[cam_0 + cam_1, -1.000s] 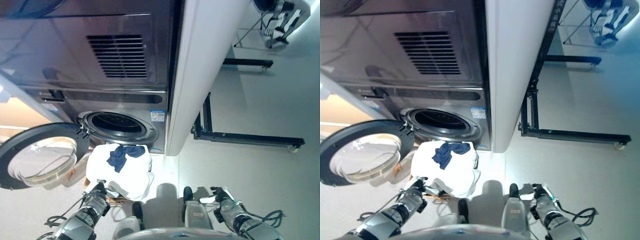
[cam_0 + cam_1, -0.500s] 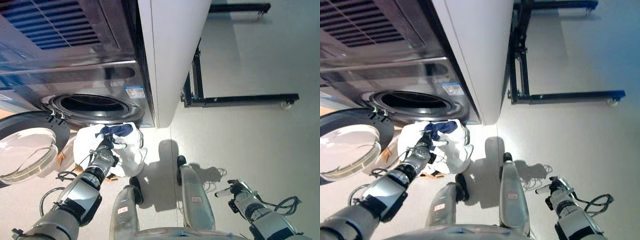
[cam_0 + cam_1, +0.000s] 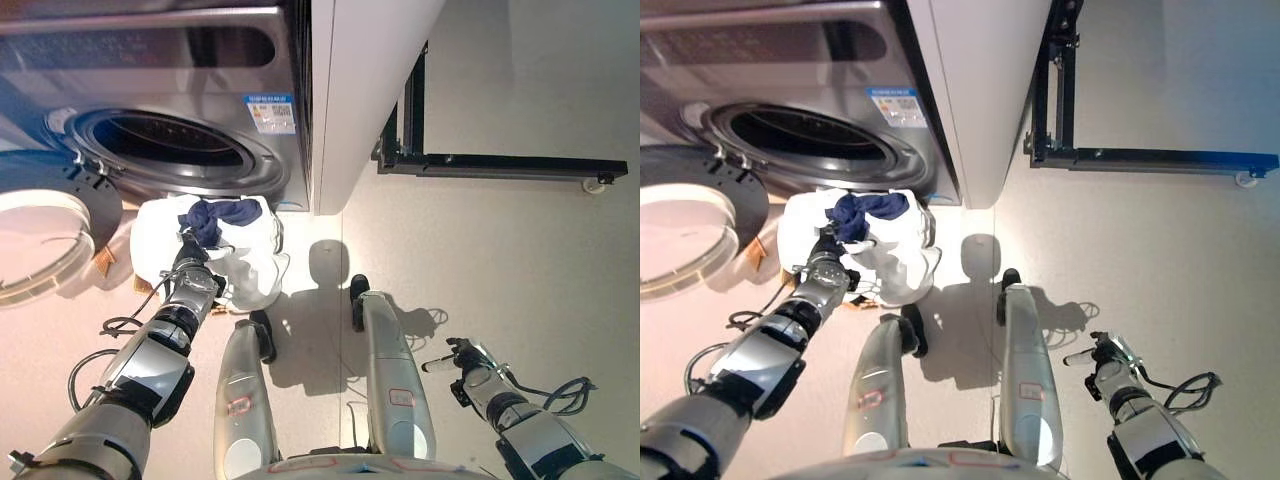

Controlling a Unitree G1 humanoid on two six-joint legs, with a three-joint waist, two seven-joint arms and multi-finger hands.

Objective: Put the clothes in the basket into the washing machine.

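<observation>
The washing machine [image 3: 200, 60] stands at upper left with its round drum opening [image 3: 165, 145] uncovered and its door [image 3: 40, 235] swung open to the left. In front of it sits the basket [image 3: 103, 258], almost covered by a heap of white clothes [image 3: 245, 250] with a navy cloth [image 3: 220, 212] on top. My left hand [image 3: 190, 262] reaches over the near side of the heap and lies against the lower edge of the navy cloth. My right hand [image 3: 462, 358] hangs low at the right above the floor, open and holding nothing.
A white cabinet side [image 3: 370, 80] stands right of the machine. Behind it a black frame on wheels [image 3: 500, 165] lies across the floor. The open door blocks the space left of the basket.
The camera has tilted down, shifting the whole scene. My left hand went from beside the basket up onto the heap, ending at the navy cloth. The right hand stayed low.
</observation>
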